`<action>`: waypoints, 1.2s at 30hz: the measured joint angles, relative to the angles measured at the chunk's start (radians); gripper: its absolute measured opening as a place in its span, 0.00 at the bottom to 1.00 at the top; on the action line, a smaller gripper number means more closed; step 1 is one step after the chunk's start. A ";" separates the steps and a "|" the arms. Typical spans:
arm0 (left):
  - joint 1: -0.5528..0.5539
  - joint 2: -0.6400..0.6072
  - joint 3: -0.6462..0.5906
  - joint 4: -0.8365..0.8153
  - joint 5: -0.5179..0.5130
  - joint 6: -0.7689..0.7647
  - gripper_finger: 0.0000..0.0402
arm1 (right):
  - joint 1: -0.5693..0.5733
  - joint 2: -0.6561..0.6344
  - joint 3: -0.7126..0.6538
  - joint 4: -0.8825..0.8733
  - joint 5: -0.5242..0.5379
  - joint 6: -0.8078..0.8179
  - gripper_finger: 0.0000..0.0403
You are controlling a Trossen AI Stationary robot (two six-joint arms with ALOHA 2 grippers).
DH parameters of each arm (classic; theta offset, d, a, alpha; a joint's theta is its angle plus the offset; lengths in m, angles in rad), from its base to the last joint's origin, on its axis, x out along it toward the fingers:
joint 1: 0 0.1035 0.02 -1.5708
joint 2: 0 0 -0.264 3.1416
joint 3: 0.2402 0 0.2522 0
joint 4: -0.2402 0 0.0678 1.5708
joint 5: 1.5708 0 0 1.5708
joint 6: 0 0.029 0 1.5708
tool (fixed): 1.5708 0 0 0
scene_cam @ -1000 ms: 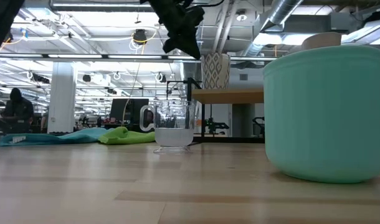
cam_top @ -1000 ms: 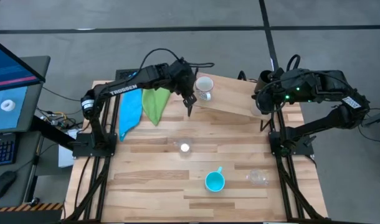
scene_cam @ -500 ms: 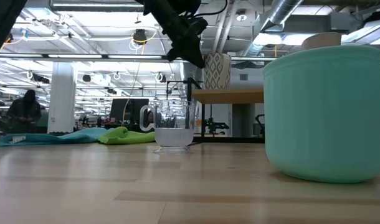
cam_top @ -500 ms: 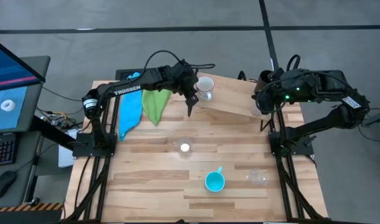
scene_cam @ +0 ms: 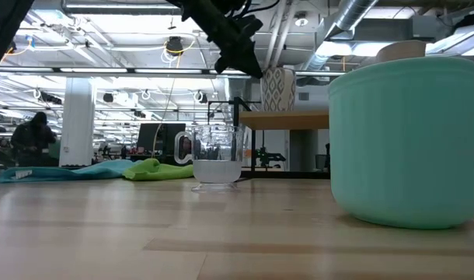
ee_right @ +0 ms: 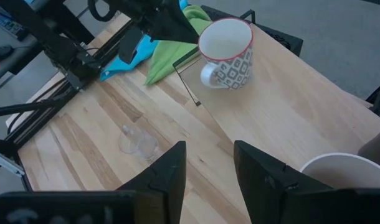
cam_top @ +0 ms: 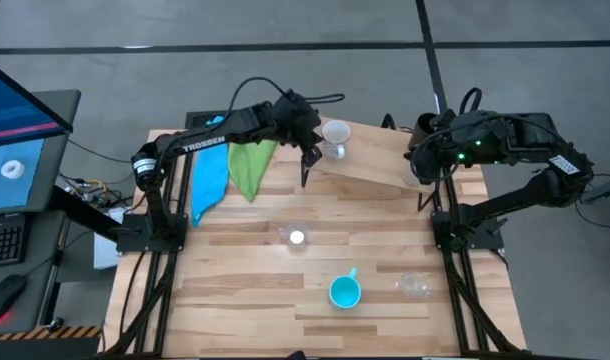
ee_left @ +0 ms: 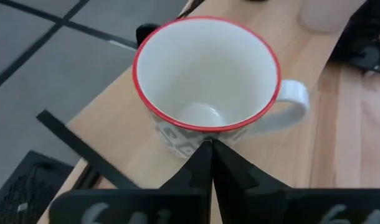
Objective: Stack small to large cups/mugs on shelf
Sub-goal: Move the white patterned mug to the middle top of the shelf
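1 white handled mug (ee_left: 205, 81): upright on the shelf (cam_top: 370, 160), just ahead of the left gripper (ee_left: 210, 149), jaws together, likely to nudge it. Right gripper (ee_right: 210, 163): jaws apart, empty, over the shelf's far end by the beige tumbler (ee_right: 346, 171). Cyan handled mug (cam_top: 345, 291) waits on the desk (cam_top: 245, 290).

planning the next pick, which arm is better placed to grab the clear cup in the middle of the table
Left, probably. The left gripper hangs by the shelf, on the clear cup's side. The right gripper sits at the shelf's far end, farther off.
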 joint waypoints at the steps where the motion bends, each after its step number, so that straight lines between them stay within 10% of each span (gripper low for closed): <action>1: 0.000 0.000 0.000 0.011 0.003 0.000 0.00 | 0.000 0.000 0.000 0.000 0.000 0.000 0.38; 36: 0.007 0.093 0.002 0.207 -0.053 -0.083 0.00 | 0.000 0.000 0.000 0.002 0.001 -0.005 0.38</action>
